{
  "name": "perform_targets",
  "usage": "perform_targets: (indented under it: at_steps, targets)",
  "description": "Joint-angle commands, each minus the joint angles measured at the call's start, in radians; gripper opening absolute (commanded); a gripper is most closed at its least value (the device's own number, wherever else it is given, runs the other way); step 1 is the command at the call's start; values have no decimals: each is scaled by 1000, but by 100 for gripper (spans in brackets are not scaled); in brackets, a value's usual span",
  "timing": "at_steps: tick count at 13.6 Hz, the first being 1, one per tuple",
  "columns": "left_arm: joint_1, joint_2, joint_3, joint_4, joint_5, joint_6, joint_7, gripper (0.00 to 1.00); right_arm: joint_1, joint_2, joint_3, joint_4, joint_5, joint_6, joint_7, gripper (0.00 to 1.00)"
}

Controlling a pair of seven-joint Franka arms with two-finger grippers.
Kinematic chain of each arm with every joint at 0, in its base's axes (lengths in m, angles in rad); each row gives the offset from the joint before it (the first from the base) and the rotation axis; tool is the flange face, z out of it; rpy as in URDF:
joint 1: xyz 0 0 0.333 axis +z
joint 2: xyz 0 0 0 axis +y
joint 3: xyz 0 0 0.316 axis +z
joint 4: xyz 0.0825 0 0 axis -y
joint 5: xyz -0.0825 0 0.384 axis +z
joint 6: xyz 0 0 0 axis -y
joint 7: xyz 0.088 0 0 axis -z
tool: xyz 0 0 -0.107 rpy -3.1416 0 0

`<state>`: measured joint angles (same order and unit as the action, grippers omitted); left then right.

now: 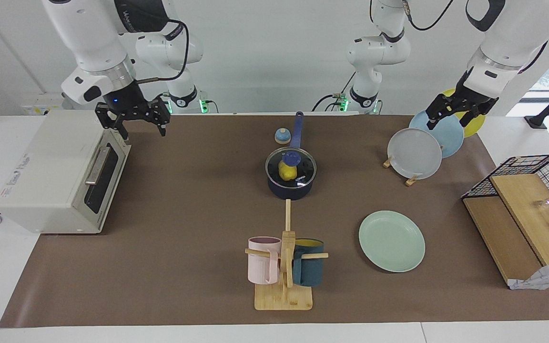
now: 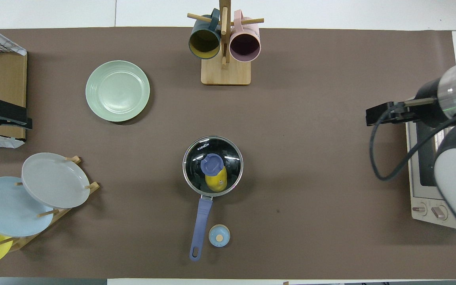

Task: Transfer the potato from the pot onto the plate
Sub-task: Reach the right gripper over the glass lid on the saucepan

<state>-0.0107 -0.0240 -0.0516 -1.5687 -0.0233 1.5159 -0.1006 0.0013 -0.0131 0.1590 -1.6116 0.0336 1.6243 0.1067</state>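
Facing view, pot: small round dark navy saucepan (image 1: 290, 189) sits mid-table, glass lid (image 1: 290, 167) with a blue knob on it, long blue handle pointing to 12 o'clock toward the robots.
Facing view, potato: glossy bright yellow lumpy potato (image 1: 286, 172) is inside the saucepan, visible through the lid.
Facing view, plate: round pale mint-green plate (image 1: 391, 241) lies flat at about 4 o'clock from the saucepan, well apart, nothing on it.
Facing view, mugs: pale pink mug (image 1: 263, 260) and dark teal mug (image 1: 309, 268) hang on a wooden mug tree (image 1: 284, 267) at 6 o'clock from the saucepan.
Facing view, rack: grey, light blue and yellow plates stand on edge in a wooden plate rack (image 1: 411, 180) at 2 o'clock from the saucepan.
Facing view, right gripper: right gripper (image 1: 141, 128) hangs over the mat just beside the white toaster oven (image 1: 50, 174), fingers spread wide, holding nothing.
Facing view, left gripper: left gripper (image 1: 439, 120) hangs over the light blue racked plate, jaws apart, nothing in them; this arm waits.
Overhead view, pot: lidded saucepan (image 2: 212, 166) centre, handle to 6 o'clock, potato (image 2: 216, 181) under the lid on the handle side.
Overhead view, plate: mint plate (image 2: 117, 90) at 10 o'clock from the saucepan, bare.
Overhead view, mugs: both mugs' mouths show, nothing visible inside them.
Overhead view, small bits: little round light blue knob-like thing (image 2: 219, 235) just beside the handle's end.
Overhead view, grippers: right gripper (image 2: 384, 114) comes in at 3 o'clock; can't judge its fingers from here.
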Motion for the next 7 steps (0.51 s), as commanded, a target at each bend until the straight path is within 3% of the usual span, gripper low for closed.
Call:
perform_targets:
  at_steps: [1,3,7]
  targets:
    - [5,-27,-2,-28,14,-5,5,100,-6,12,108,22,9,-6,134,100]
    - [5,-27,-2,-28,14,-5,5,100,41,88,175,109,-3,-7,271,100]
    - [5,-27,-2,-27,13,-3,5,100,277,228,177,206,-107,31,511,100]
